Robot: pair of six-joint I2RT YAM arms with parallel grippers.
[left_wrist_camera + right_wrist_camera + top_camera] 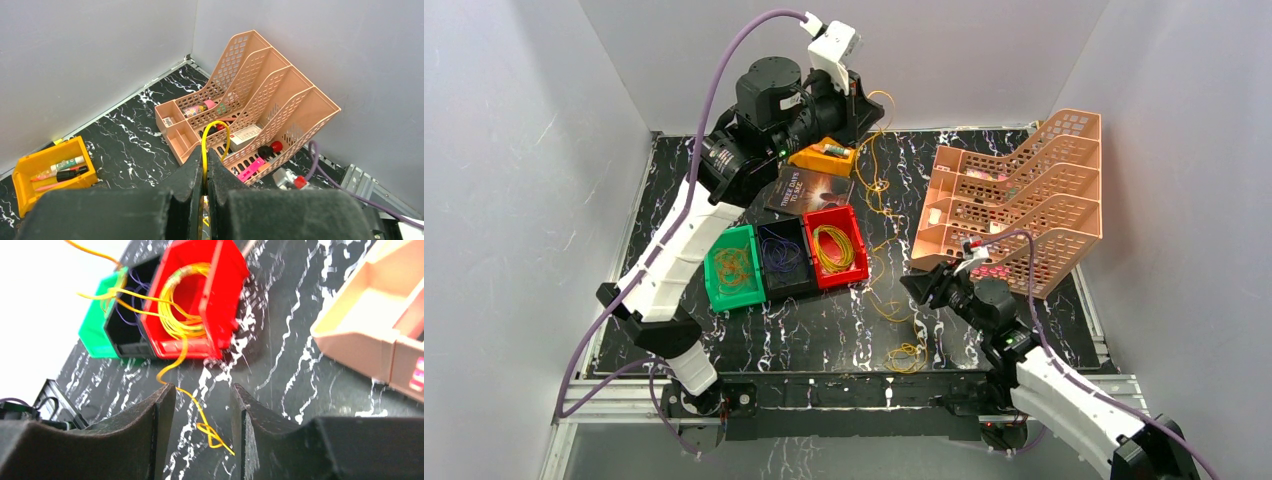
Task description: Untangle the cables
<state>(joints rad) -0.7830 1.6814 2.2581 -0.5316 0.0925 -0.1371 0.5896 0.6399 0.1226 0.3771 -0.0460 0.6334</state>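
Indoors, black marbled table (824,338), grey walls (524,150), left pincer (205,170) pinching cable (216,124), right pincer (202,389) spread.

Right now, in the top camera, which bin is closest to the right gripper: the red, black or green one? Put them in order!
Starting from the right gripper:
1. red bin, at the end of the row that faces the gripper.
2. black bin, in the middle of the row.
3. green bin, at the far end, beside the left arm.

White arms (674,255), black joints (769,90), lilac cables (710,100), matte black claws (204,167)
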